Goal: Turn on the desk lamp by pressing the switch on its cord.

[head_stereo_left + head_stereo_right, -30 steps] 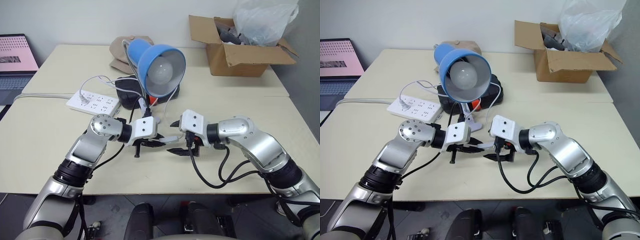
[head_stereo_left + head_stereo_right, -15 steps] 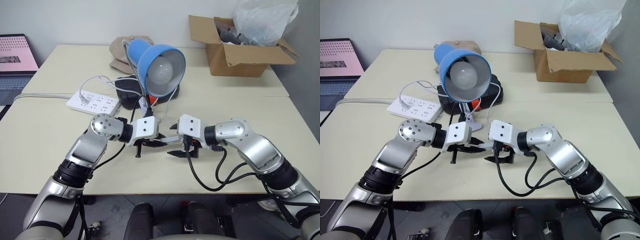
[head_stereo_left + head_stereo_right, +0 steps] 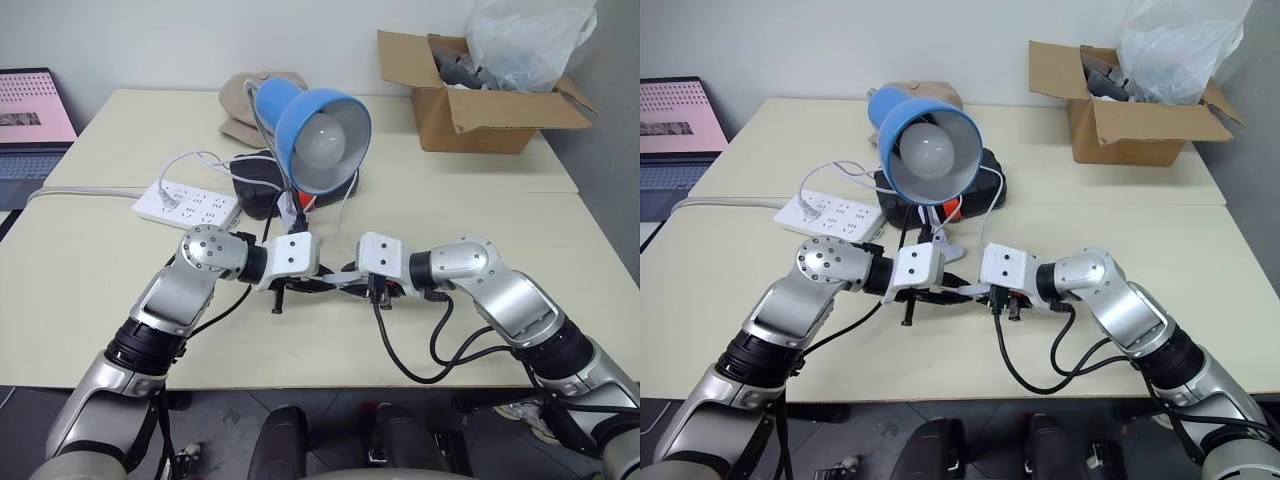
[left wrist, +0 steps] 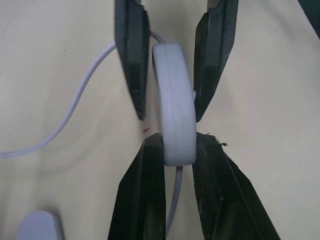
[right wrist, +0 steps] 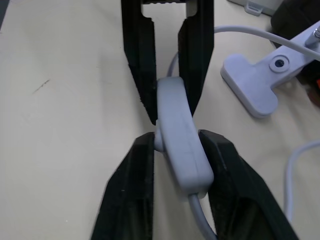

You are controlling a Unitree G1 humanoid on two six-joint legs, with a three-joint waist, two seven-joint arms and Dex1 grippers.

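The switch [image 4: 174, 117] hangs just above the table [image 3: 90, 290], in front of the desk lamp [image 3: 322, 139], and every other part is arranged around it. The left gripper [image 3: 303, 286] is clamped on one end of the switch, which steadies the small body so it cannot slide or twist under pressure. The right gripper [image 3: 352, 284] meets it from the opposite side, its fingers [image 5: 140, 180] squeezed onto the other end, where the button bulges from the switch's side against one pad. This pinch looks like the press itself. The cord [image 4: 75, 107] runs out of the switch past both grippers and back toward the lamp's clip base [image 5: 255, 90]. The bulb [image 3: 322, 146] appears unlit, so the press probably has not taken effect.
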